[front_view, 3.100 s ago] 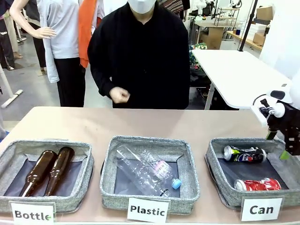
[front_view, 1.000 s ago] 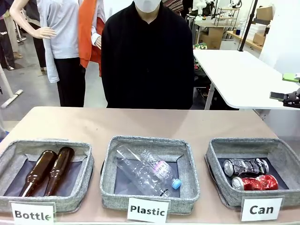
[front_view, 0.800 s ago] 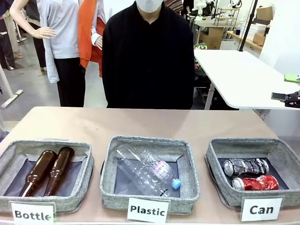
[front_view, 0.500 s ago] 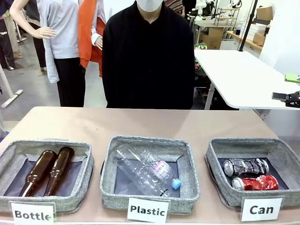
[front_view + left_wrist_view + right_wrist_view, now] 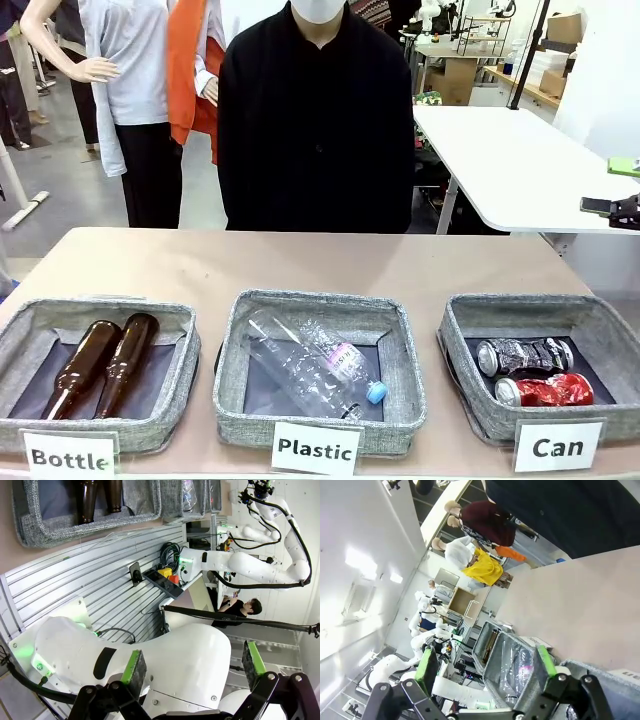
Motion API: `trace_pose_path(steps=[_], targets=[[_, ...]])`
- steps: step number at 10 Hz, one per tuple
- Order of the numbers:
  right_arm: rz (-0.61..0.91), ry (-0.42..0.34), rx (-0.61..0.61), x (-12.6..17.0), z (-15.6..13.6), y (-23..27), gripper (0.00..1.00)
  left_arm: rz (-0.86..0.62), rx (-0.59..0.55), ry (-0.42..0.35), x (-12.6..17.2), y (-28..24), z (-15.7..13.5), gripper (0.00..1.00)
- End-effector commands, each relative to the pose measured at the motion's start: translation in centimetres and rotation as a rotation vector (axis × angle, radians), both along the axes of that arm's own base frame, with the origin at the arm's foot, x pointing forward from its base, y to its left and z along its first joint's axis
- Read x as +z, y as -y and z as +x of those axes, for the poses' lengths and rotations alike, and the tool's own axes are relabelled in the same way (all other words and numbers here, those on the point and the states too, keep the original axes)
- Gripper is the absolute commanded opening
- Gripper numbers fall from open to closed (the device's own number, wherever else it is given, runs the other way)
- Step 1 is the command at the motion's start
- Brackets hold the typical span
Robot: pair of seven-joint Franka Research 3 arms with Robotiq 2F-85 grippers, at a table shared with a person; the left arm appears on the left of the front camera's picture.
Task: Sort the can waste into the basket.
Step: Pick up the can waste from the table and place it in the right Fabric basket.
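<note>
Both crushed cans lie inside the Can basket (image 5: 455, 330) at the right of the table, behind its white "Can" card (image 5: 557, 446). The dark grey-and-silver can (image 5: 522, 355) rests just behind the red can (image 5: 545, 390), the two side by side. My right gripper (image 5: 598, 185) hangs high at the picture's right edge, well above and behind the basket; it is open and holds nothing, and its green pads (image 5: 545, 660) stand wide apart. My left gripper (image 5: 194, 662) is open too, empty, held well above the table's height.
The middle basket (image 5: 320, 305), marked "Plastic", holds clear plastic bottles (image 5: 315, 365). The left one (image 5: 100, 310), marked "Bottle", holds two brown glass bottles (image 5: 100, 365). A person in black (image 5: 315, 120) stands at the far edge with no hands over the table. Bare tabletop (image 5: 300, 260) lies behind the baskets.
About three seconds ago my right gripper hung over the Can basket; it has since lifted off to the right. The grey can has shifted forward beside the red one. The person's hand has withdrawn.
</note>
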State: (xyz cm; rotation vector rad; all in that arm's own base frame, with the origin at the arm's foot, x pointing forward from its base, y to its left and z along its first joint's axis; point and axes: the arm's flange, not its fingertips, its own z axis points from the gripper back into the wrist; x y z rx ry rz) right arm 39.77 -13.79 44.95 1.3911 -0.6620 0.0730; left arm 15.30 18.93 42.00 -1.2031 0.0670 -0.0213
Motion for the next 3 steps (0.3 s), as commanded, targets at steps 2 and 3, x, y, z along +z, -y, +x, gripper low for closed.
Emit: trace_pose_path(steps=[2,3], targets=[[-0.005,0.019,0.015,0.13,0.10,0.28,1.00,-0.006,-0.003,-0.005,0.11,0.04,-0.26,1.00],[-0.005,0.019,0.015,0.13,0.10,0.28,1.00,-0.006,-0.003,-0.005,0.11,0.04,-0.26,1.00]])
